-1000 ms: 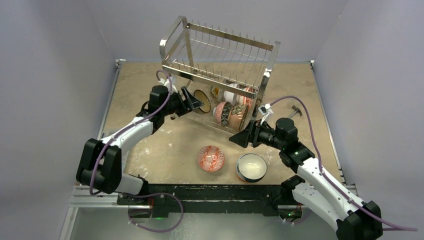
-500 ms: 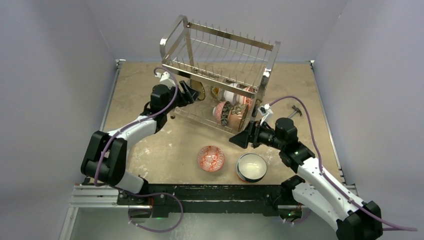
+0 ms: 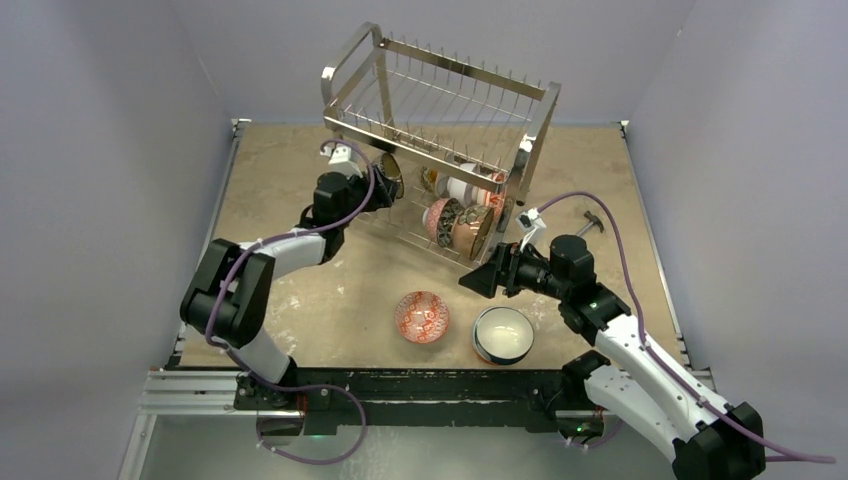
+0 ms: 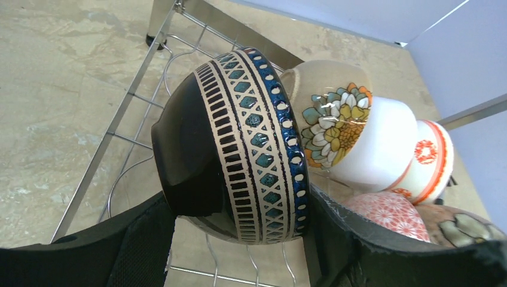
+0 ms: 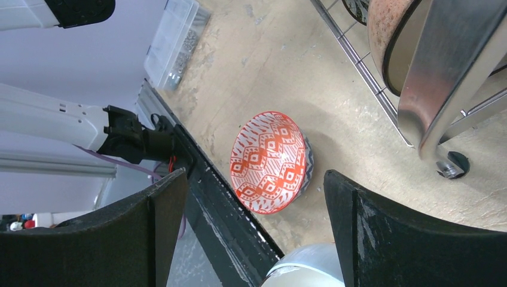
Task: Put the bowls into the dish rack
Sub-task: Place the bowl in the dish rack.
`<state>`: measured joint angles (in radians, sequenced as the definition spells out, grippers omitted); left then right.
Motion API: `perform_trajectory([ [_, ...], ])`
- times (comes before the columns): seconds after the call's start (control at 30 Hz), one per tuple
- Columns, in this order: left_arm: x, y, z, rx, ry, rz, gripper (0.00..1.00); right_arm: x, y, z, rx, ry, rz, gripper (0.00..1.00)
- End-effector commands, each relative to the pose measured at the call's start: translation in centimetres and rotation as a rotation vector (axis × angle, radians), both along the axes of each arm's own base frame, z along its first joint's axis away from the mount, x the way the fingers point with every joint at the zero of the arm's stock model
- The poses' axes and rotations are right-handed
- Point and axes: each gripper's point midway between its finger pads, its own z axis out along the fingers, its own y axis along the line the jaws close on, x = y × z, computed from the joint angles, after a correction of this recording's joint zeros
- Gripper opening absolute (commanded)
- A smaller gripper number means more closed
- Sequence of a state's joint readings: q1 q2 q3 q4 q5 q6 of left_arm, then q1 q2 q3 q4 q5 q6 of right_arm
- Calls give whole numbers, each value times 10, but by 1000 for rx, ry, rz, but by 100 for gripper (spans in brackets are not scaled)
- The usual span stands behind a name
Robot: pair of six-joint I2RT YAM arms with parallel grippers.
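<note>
- The dark banded bowl (image 4: pixel 239 149) was held on its side at the left end of the dish rack (image 3: pixel 430 155), over the lower tier's wires and just left of the flowered bowl (image 4: pixel 332 119).
- The left gripper (image 4: pixel 239 200) was clamped on it, one finger on the black base side and one on the rim side.
- Judging by that, the step was seating this bowl on edge in the free slot; it likely needed lowering straight between two wires, with its tilt matched to its neighbours.
- Letting go probably ought to have waited until the wires carried it, since a round bowl on edge could roll or knock the flowered bowl.
- Further along the tier stood a white bowl (image 4: pixel 382 143) and an orange-banded bowl (image 4: pixel 433 161), close together.
- On the table (image 3: pixel 300 200), a red-patterned bowl (image 3: pixel 421 317) and a white-lined bowl (image 3: pixel 502 334) sat side by side, not yet loaded.
- The right gripper (image 3: pixel 480 279) hung spread wide and empty above them, near the rack's front right leg, best kept off that leg.
</note>
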<state>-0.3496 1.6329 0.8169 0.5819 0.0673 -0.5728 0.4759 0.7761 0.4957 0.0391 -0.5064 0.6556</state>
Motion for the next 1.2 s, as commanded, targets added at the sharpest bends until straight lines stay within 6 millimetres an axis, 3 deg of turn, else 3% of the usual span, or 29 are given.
perform_trajectory([
  [0.0,28,-6,55,60,-255,22,0,7,1,24,12,-81,-8,86],
  [0.43,55,-9,48,247,-384,88,0,5,-2,23,-1,-81,-16,86],
  [0.63,70,-24,49,314,-435,22,0,5,-3,23,-9,-85,-18,86],
  [0.97,90,-34,25,441,-446,-24,0,4,-7,19,-26,-77,-27,86],
  [1.17,93,-37,24,562,-449,54,0,5,-6,18,-26,-78,-26,86],
])
